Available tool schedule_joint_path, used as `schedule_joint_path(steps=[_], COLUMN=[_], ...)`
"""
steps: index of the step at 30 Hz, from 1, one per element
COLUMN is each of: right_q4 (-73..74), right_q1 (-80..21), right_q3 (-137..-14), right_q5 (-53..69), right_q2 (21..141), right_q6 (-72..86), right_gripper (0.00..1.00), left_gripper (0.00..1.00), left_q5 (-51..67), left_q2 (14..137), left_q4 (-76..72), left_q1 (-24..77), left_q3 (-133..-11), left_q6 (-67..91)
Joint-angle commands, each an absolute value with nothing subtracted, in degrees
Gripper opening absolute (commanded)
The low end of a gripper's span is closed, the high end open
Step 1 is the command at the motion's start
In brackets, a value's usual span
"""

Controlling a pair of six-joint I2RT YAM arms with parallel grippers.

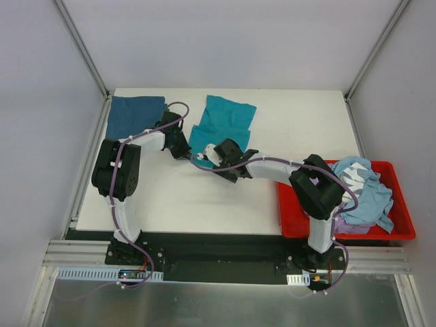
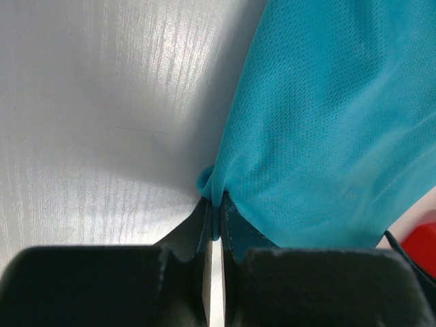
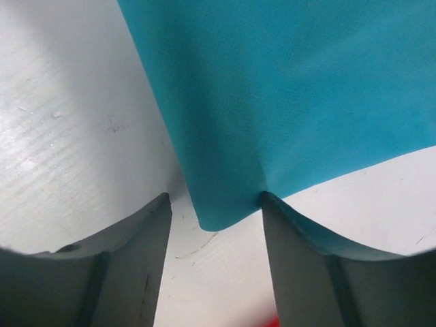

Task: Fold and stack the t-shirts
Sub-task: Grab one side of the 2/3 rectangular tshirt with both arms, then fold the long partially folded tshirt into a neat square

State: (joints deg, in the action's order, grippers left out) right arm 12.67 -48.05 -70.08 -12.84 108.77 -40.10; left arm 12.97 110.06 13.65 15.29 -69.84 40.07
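A teal t-shirt [image 1: 221,122] lies partly folded at the back middle of the white table [image 1: 225,197]. My left gripper [image 1: 182,148] is shut on its near left edge; the left wrist view shows the teal cloth [image 2: 327,136] pinched between the closed fingers. My right gripper [image 1: 219,158] is open at the shirt's near right corner; in the right wrist view that corner [image 3: 225,204] lies between the spread fingers [image 3: 146,235] on the table. A folded dark blue t-shirt [image 1: 136,116] lies at the back left corner.
A red bin [image 1: 402,221] at the right front edge holds a heap of light blue and lilac shirts [image 1: 361,191]. Metal frame posts and white walls enclose the table.
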Motion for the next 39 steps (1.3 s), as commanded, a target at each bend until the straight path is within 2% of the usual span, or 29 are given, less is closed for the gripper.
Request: schedule_joint_path(steps=[1,3,11,20,26,30,34,39], right_q4=[17.04,19.15,19.86,17.15,11.44,9.15,9.14,9.05], right_q1=[-48.34,-48.43,-48.95,-55.89,-59.76,-59.68,-59.68,-58.45], right_q3=[-72.24,-72.68,-71.64,-62.15,-59.68,-58.89,-58.54,-56.87], right_q5=[-15.20,-14.86,-3.62,11.94,33.00,37.61,37.27,30.25], right_q2=[110.56,111.18,107.68,89.85,80.69,77.79,77.34,76.99], right_q6=[-40.96,-40.17,-36.83,-19.97,-7.14,-1.77,2.10,2.55], right_gripper=[0.52,0.45,0.01,0.01,0.02,0.02,0.02,0.01], left_gripper=[0.00,0.00,0.00,0.00,0.00,0.00,0.00,0.00], left_q5=[11.08,11.16,10.64,0.62,-3.95,-5.54,-4.22,-5.01], left_q2=[109.42,109.34,102.94,73.86,54.26,43.70,39.99,46.39], left_q4=[15.47,15.64,15.91,19.41,26.09,27.51,27.51,27.42], left_q1=[14.77,14.59,14.33,13.80,13.80,13.80,13.80,13.80], left_q3=[-71.19,-71.37,-68.30,-51.08,-46.15,-44.48,-44.56,-47.80], left_q6=[39.20,39.02,38.06,38.59,39.02,39.29,39.90,39.64])
